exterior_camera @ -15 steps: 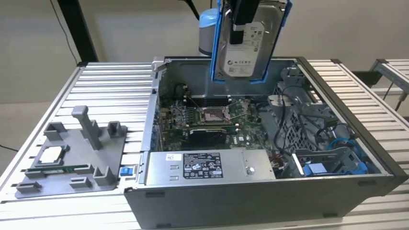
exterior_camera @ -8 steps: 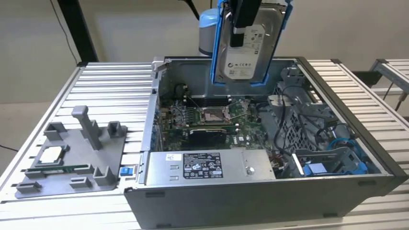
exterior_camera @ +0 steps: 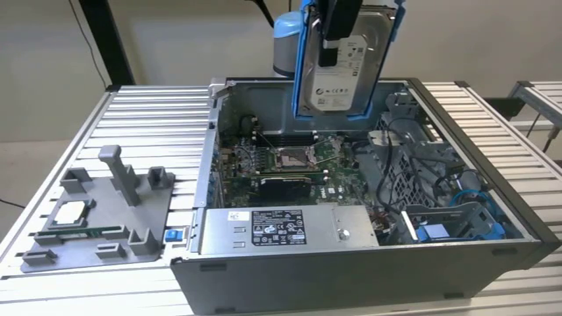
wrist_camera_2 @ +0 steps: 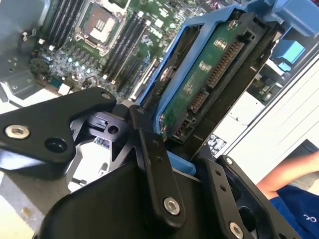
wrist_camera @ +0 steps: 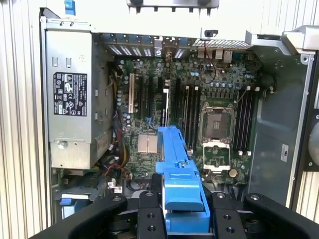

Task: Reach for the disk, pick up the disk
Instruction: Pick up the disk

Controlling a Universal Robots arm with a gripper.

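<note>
Disk lifted clear of the open case

The gripper [exterior_camera: 338, 29] is closed on the disk [exterior_camera: 344, 72], holding it upright in the air above the far edge of the case [exterior_camera: 351, 276]. In both wrist views its black fingers [wrist_camera_2: 154, 164] clamp the disk's blue frame [wrist_camera: 179, 184], with the motherboard [wrist_camera: 199, 114] below.

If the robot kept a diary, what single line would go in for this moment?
tool: shut on disk | disk: lifted, upright above open computer case | motherboard: exposed below | grey fixture: on table
</note>
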